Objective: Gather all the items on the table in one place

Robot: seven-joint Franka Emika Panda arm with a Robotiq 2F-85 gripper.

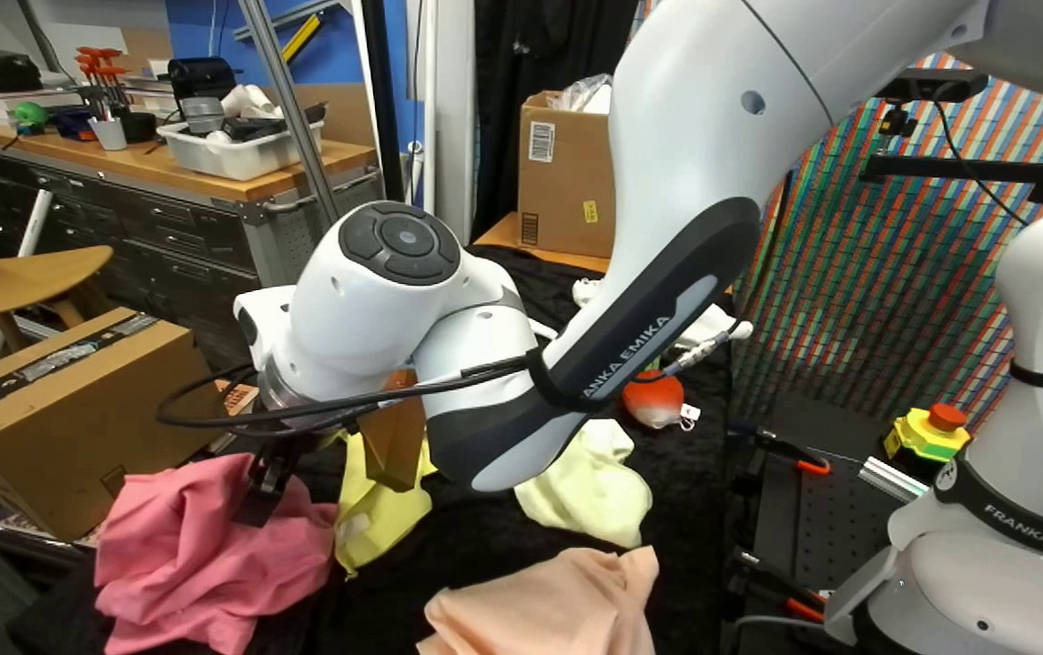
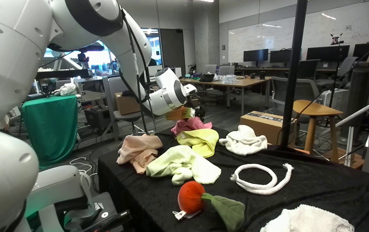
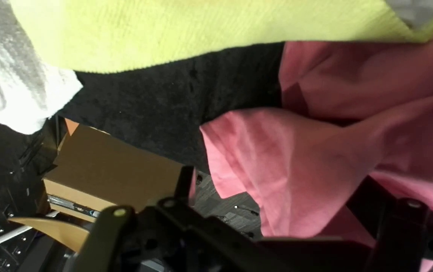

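Observation:
My gripper [image 1: 267, 491] is at the pink cloth [image 1: 185, 555]. In the wrist view the gripper [image 3: 277, 189] has its fingers wide apart, with part of the pink cloth [image 3: 303, 158] between them. The pink cloth lies crumpled at the table's edge. A yellow cloth [image 2: 203, 140] lies beside it, then a pale green-yellow cloth [image 2: 184, 162] and a peach cloth [image 2: 137, 148]. A white cloth [image 2: 244, 140], a white rope [image 2: 261, 191], a red plush vegetable [image 2: 191, 196] with a green leaf, and a white knit piece [image 2: 310, 222] lie farther off. The arm hides part of the table.
A cardboard box [image 1: 75, 409] stands beyond the table edge near the pink cloth. A black pole [image 2: 292, 74] rises at the table's edge by the white cloth. A wooden stool [image 2: 316, 108] stands behind the box. Floor shows beyond the edge in the wrist view.

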